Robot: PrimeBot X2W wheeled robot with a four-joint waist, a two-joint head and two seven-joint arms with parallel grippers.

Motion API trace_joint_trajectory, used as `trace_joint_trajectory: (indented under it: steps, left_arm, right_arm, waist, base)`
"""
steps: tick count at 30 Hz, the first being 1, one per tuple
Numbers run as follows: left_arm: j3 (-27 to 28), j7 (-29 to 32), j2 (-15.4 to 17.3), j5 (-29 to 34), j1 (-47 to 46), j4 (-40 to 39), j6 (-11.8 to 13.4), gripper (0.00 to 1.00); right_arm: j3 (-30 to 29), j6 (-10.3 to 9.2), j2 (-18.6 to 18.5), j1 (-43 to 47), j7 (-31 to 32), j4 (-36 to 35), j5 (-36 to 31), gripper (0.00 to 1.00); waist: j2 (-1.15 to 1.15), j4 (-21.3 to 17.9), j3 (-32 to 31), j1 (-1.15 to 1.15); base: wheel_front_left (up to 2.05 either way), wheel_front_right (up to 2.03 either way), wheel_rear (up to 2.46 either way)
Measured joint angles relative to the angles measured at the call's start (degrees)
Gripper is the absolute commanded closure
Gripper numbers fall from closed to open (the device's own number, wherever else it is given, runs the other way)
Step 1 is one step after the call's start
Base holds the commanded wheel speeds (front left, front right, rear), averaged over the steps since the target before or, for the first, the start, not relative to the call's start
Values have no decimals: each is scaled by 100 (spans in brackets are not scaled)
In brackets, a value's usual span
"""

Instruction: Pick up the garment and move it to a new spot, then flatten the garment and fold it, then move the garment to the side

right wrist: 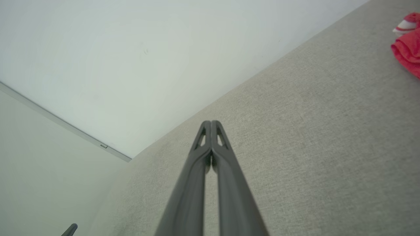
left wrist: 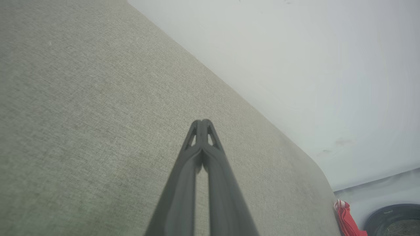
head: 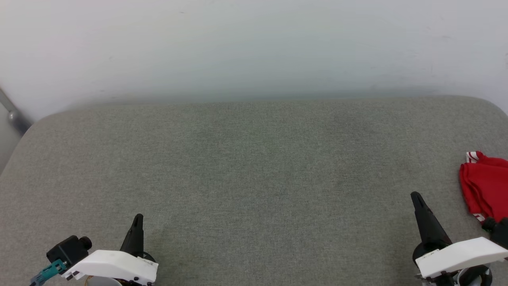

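Fingers [right wrist: 193, 196] of left gripper [head: 138, 217] and right gripper [head: 415, 195] are closed, empty. The garment [head: 485, 184] looks soft, light; you should pinch its near bunched edge.

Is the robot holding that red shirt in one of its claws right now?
No, the garment lies on the grey surface, apart from the shut left gripper and shut right gripper.

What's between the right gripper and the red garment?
Only bare grey fabric surface. In the head view, it separates the shut right gripper from the garment at the right edge.
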Motion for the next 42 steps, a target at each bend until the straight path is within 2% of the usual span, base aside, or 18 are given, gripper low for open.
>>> trace_joint_trajectory:
  steps: [19,42]
  left_arm:
    - [389,337,-277,-1037,-133,96,-303,100]
    - [794,682,-552,-2058,-294,198,-610,100]
  right_arm:
    - [-68,-1,0,-191,34,302,1397,100]
    - [-145,-1,1,-402,100,610,2776,100]
  waist:
    - [0,8,15,0]
    - [0,18,34,0]
  base:
    - [0,0,0]
    - [0,0,0]
